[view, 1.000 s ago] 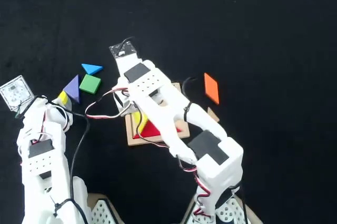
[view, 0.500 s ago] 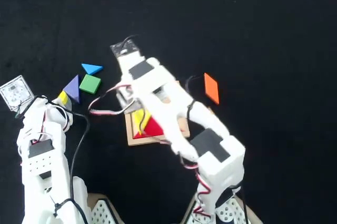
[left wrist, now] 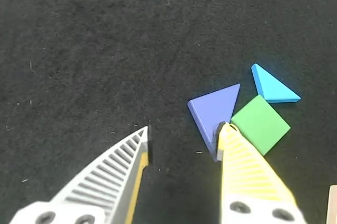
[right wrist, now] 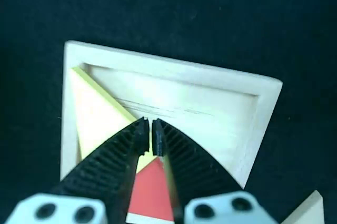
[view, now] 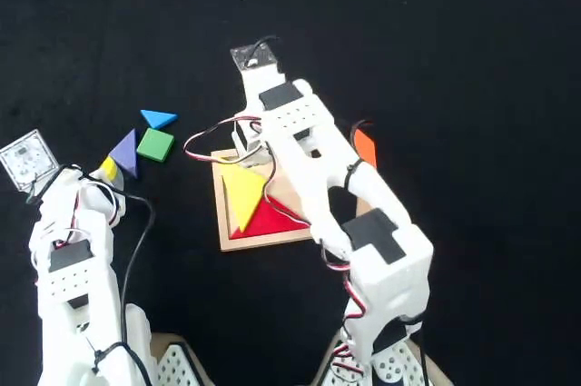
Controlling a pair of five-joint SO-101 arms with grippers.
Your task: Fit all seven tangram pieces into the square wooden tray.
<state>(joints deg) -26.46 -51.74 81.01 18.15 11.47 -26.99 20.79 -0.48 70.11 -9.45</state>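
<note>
The square wooden tray (view: 223, 215) (right wrist: 266, 109) lies mid-table with a red triangle (view: 270, 221) (right wrist: 151, 193) flat inside it and a yellow triangle not seated, one corner up on the rim. My right gripper (right wrist: 148, 128) hangs shut and empty above the tray's middle, where those two pieces meet. A blue triangle (view: 158, 118) (left wrist: 273, 85), green square (view: 156, 144) (left wrist: 260, 124) and purple triangle (view: 125, 152) (left wrist: 213, 112) sit grouped at the left. My left gripper (left wrist: 184, 129) (view: 107, 168) is open beside them, one fingertip at the purple triangle's edge.
An orange parallelogram (view: 365, 146) lies right of the tray, partly behind the right arm (view: 309, 159). A tan wooden piece (view: 363, 209) (right wrist: 310, 209) rests by the tray's right side. Black cloth (view: 472, 86) covers the table, with bare room at the far right.
The right arm has swung right and away from the table's front edge, uncovering the yellow triangle lying in the tray. The left arm has not moved.
</note>
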